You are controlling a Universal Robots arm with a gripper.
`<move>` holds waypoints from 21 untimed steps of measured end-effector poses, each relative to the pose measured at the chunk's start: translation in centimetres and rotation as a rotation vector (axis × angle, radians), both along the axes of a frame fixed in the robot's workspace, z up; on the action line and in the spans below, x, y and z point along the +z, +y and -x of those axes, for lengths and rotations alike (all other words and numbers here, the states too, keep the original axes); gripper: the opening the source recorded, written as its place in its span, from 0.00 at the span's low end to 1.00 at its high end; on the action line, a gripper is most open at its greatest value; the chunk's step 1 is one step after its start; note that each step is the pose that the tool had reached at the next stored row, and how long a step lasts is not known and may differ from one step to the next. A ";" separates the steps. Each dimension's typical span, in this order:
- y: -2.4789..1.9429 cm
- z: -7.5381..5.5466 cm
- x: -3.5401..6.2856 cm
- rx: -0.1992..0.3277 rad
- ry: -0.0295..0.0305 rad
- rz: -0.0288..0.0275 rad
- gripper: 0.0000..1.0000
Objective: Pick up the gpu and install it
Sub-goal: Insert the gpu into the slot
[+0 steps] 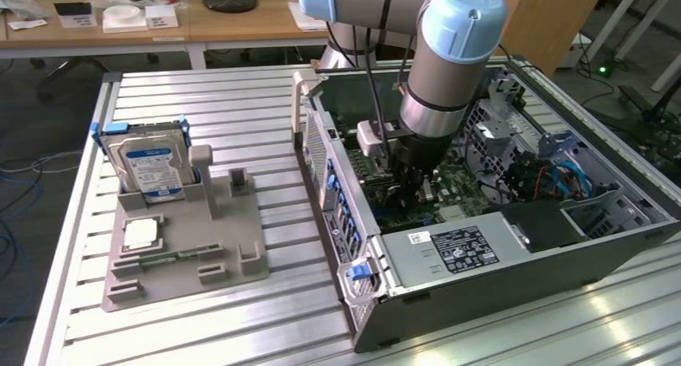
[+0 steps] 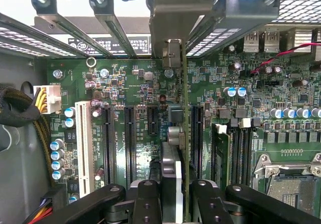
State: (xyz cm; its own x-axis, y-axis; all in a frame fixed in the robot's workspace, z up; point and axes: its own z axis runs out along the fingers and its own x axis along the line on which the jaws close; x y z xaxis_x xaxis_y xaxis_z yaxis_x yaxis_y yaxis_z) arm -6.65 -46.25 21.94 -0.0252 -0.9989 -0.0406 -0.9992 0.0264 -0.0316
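Observation:
The gpu shows edge-on in the wrist view as a thin green board, with its silvery end bracket up against the case's rear slot openings. My gripper is shut on it, one black finger on each side. The card stands upright over the motherboard, right beside a long black expansion slot. I cannot tell whether its lower edge sits in a slot. In the exterior view my gripper is down inside the open computer case.
Other black slots and a white slot lie beside the card, memory slots on its other side. A power supply fills the case's near end. On the exterior view's left, a grey fixture holds a blue-labelled hard drive.

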 end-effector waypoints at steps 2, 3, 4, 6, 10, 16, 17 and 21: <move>0.01 0.0 0.00 0.000 0.0000 0.0001 0.28; 0.02 0.0 0.00 0.000 0.0001 0.0002 0.28; 0.04 0.0 0.01 0.000 0.0001 0.0003 0.28; 0.06 0.0 0.01 0.000 0.0001 0.0003 0.28; 0.07 0.0 0.00 0.000 0.0001 0.0001 0.28; 0.10 0.0 0.00 0.000 0.0001 0.0001 0.28; 0.10 0.0 0.00 0.000 0.0001 0.0002 0.28; 0.10 0.0 -0.01 0.000 0.0001 0.0001 0.28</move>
